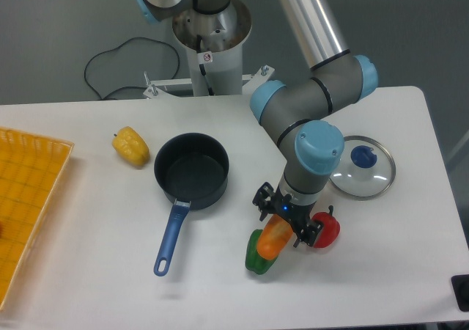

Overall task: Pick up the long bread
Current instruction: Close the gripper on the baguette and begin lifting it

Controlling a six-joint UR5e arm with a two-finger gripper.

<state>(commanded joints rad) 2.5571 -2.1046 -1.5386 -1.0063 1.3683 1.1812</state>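
Reaching down at lower centre-right of the frame, the arm ends in the gripper, whose black fingers sit on either side of the bread. Only a short orange-golden stretch of the bread shows, foreshortened and pointing down toward the table, so its full length cannot be made out. The fingers appear closed against it, though the contact itself is partly hidden by the wrist.

Just below and left of the bread lies a green pepper, touching or overlapping it in this view. Just right of the gripper sits a red pepper with a small green stem, close to the fingers.

Left of centre stands a dark blue pan, its blue handle running down toward the lower left. A yellow pepper lies near the pan's upper left, apart from it. A glass lid with a blue knob rests at right, partly behind the wrist. A yellow basket fills the left edge. At the top of the frame the arm's base is bolted to the table's far edge, with a black cable looping to its left.
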